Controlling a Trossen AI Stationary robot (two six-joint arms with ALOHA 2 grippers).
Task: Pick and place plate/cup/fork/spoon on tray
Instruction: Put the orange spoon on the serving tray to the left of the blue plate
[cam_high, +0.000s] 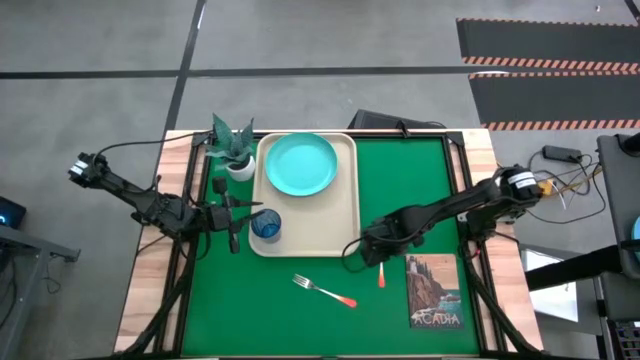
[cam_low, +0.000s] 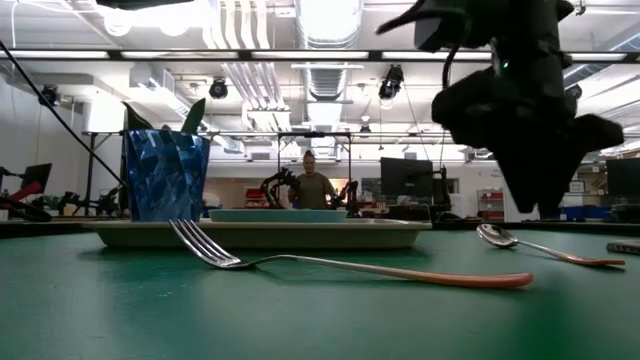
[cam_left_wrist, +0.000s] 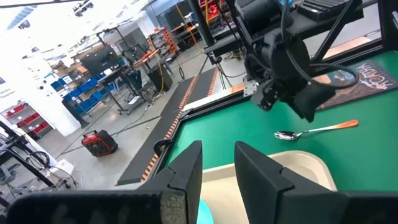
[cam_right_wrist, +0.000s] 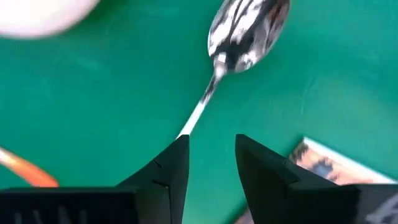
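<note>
The beige tray (cam_high: 345, 200) lies on the green mat. The turquoise plate (cam_high: 300, 163) sits on its far half and the blue cup (cam_high: 265, 225) stands at its near left corner. My left gripper (cam_high: 243, 213) hovers level just left of the cup, open and holding nothing (cam_left_wrist: 217, 171). The spoon (cam_right_wrist: 245, 28) lies on the mat right of the tray, its orange handle (cam_high: 381, 279) pointing near. My right gripper (cam_right_wrist: 211, 158) points down over the spoon's shaft, open and a little above it (cam_low: 540, 205). The fork (cam_high: 325, 290) lies on the mat nearer the front.
A potted plant (cam_high: 233, 145) stands at the tray's far left corner. A picture card (cam_high: 434, 290) lies on the mat right of the spoon. Bare green mat (cam_high: 250, 310) stretches along the front left. A person shows in the room beyond (cam_low: 313, 185).
</note>
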